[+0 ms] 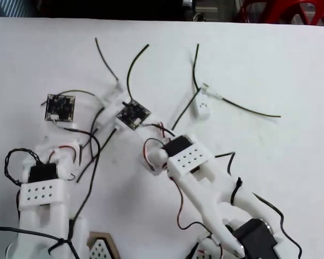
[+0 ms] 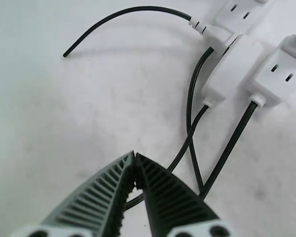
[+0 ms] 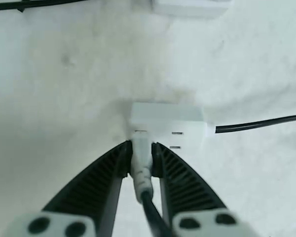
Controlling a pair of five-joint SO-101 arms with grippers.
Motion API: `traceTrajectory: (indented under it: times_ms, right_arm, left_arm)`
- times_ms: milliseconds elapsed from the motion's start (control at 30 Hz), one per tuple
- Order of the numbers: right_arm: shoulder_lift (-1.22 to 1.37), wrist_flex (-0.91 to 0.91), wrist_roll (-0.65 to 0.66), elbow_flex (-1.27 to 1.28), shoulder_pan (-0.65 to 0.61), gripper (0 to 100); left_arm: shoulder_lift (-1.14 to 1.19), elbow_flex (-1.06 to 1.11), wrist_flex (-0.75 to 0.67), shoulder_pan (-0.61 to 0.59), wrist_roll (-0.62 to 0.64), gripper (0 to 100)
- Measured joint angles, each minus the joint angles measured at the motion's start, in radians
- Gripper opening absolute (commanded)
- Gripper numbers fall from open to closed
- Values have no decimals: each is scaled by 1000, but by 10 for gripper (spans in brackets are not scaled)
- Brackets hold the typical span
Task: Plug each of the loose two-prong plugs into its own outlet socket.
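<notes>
**Right gripper clamped on a plug at a socket; left gripper closed, holding nothing**

1. The white worktop (image 1: 270,65) carries every item noted below.

2. The left arm (image 1: 41,194) stands at the near left corner. The right arm (image 1: 189,156) rises from the near edge, right of the middle, and slants toward the centre of the worktop.

3. Right gripper (image 3: 140,146): the fingers are clamped on a white plug (image 3: 139,165), one finger on each side of its body. The front of the plug touches the face of a white socket block (image 3: 167,118). Two slots show on that face just beside the plug. Whether the prongs are fully seated cannot be told. A black lead (image 3: 256,124) leaves one end of the block.

4. Left gripper (image 2: 134,168): the fingers are together with the tips meeting and nothing seen between them. A black cable (image 2: 187,143) passes close under the tips.

5. Beyond the left gripper lie a first open socket (image 2: 239,12) and a second open socket (image 2: 278,71), each showing two vacant slots. A plain white block (image 2: 232,69) lies between them, close against both.

6. In the high view a lone socket (image 1: 202,108) lies right of the worktop's centre, well apart from the pieces left of centre. Thin black cables run from it toward the far edge and the right edge.
</notes>
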Motion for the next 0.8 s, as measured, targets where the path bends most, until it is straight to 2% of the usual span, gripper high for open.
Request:
traceTrajectory:
  times_ms: [233,467,800]
  right_arm:
    - [-127,-26,0,17,-6,17]
    - [-239,-38,-72,31,-6,17]
    - [-249,-92,-77,43,-6,16]
  left_arm:
    - [0,0,0,0,0,24]
    - [0,0,0,0,0,24]
    - [0,0,0,0,0,24]
